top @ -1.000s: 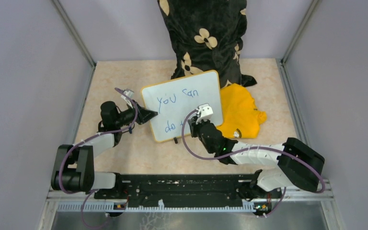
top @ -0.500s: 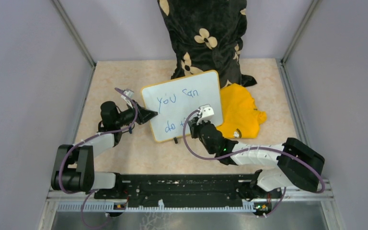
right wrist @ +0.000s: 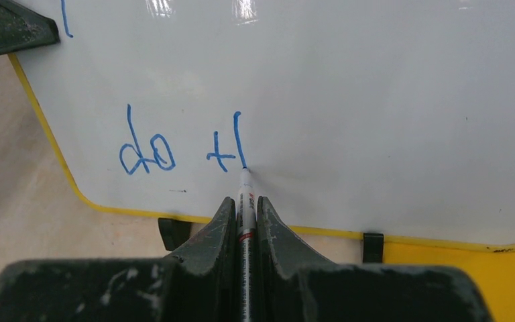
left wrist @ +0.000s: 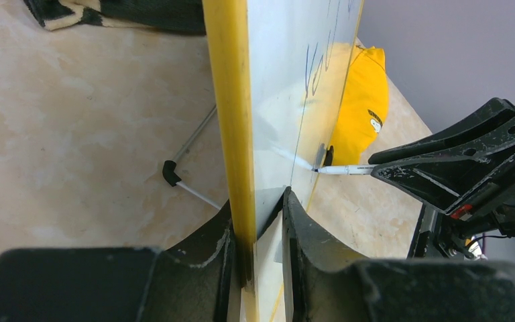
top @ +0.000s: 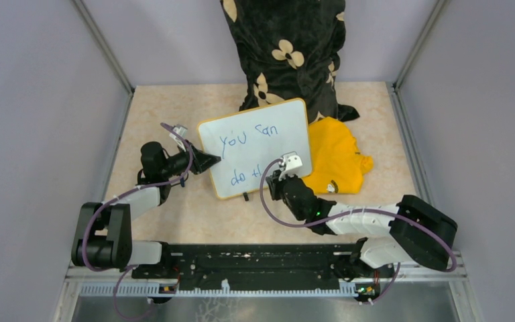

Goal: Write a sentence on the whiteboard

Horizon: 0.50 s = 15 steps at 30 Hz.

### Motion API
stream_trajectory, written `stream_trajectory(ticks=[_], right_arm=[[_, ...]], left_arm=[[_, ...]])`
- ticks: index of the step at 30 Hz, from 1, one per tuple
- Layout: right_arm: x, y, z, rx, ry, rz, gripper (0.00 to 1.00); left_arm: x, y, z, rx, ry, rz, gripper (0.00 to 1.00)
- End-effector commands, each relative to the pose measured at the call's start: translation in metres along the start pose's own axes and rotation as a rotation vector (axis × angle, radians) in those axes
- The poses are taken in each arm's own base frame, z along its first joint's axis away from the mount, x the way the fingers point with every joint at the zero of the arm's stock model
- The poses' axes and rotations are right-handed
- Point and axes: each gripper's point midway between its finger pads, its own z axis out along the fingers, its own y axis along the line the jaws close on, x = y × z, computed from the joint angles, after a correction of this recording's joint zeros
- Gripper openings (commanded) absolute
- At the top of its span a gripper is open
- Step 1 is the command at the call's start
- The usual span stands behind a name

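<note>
Top external view: two black arms reach across a beige marbled tabletop (top: pixel 161 111); only the left arm's fingertips can be made out clearly from above.
Left gripper (top: pixel 209 161): pinching the left edge of the small, glossy white, round-cornered whiteboard (top: pixel 258 151). In the left wrist view the thin yellow frame sits squeezed between the two black fingers (left wrist: pixel 204 251).
Thin metal rod with a black end cap (left wrist: pixel 186 149): on the tabletop left of the left gripper's fingers, behind the board; its upper end is hidden by the frame.
Whiteboard position: directly ahead of the left gripper, between the two grippers, standing on its lower edge with its written face towards the right gripper.
Blue handwritten sentence (top: pixel 248 139): "you can" on the upper line. The lower line, just ahead of the right gripper's tips, reads "do t" plus one upright stroke; from above its end is covered by that wrist.
Right gripper (right wrist: pixel 245 204): pressed together on a slim white marker (right wrist: pixel 244 191), whose tip touches the board at the foot of the last stroke.
Small black clips (right wrist: pixel 172 231): on the lower frame, one on each side of the right gripper's fingers.
Crumpled yellow cloth (top: pixel 340 157): right of the right gripper, partly hidden by the board.
Black floral fabric (top: pixel 285 47): beyond the board, cut off at the top.
</note>
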Motion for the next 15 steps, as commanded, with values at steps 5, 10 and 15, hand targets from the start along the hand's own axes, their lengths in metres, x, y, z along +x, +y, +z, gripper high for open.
stream_trajectory(ticks=[5, 10, 15], right_arm=[[0.003, -0.006, -0.003, 0.015, 0.007, 0.018, 0.00], [-0.009, -0.003, 0.000, 0.015, -0.016, 0.012, 0.00], [-0.024, 0.002, 0.004, 0.014, -0.048, 0.002, 0.00]], left_arm=[[0.008, 0.023, 0.002, -0.101, 0.016, 0.038, 0.00], [0.009, 0.023, 0.002, -0.102, 0.019, 0.039, 0.00], [0.009, 0.023, 0.002, -0.103, 0.019, 0.039, 0.00]])
